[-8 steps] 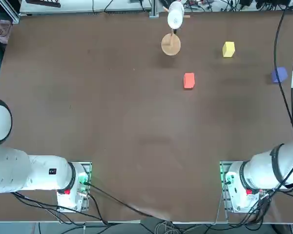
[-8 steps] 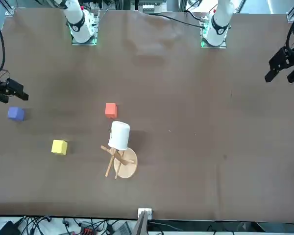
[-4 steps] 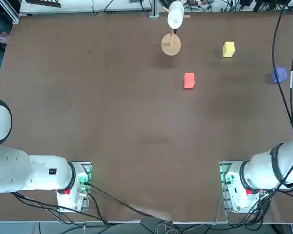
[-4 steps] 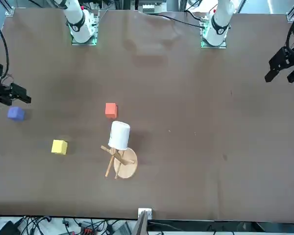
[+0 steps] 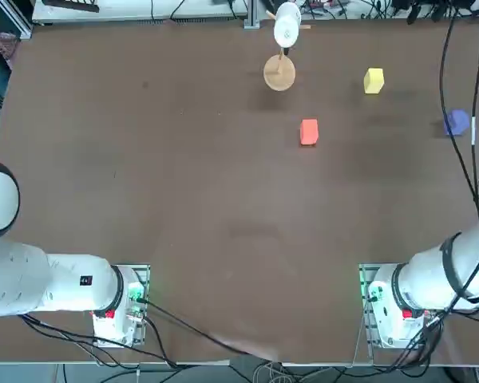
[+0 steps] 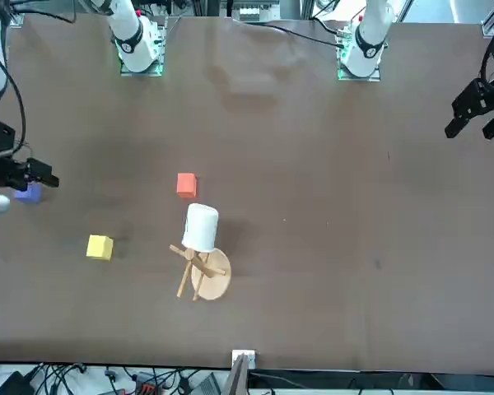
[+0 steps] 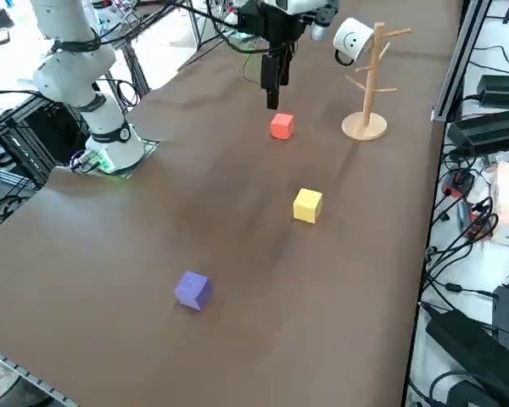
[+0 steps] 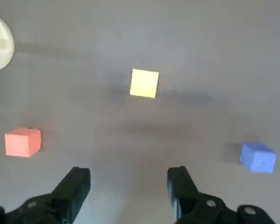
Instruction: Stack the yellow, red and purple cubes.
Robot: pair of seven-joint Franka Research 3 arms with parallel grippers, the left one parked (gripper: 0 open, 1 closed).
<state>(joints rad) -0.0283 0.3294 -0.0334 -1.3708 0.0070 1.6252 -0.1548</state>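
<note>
From where I'm standing, the three cubes sit apart on the brown tabletop [image 5: 207, 199], none stacked. With the two robot bases along the near edge, the yellow cube [image 5: 374, 80] is toward the far right corner, the purple cube [image 7: 193, 290] closer to the right edge, and the red cube [image 5: 309, 132] further in, nearer the middle.

The right tool [image 8: 129, 179] is up above the tabletop, its two fingers spread wide with nothing between them. I'd say the job is at its very start, lining up for a first cube; which one, I can't tell. The next move calls for centring the open fingers over that cube, squaring them to its sides and coming straight down before closing.

As for containers, a white mug [image 7: 354, 41] hangs on a round-based wooden stand [image 7: 365, 126] by the far edge; I can't see whether anything's in it. The red cube is the one nearest that stand, so I'd go carefully there.
</note>
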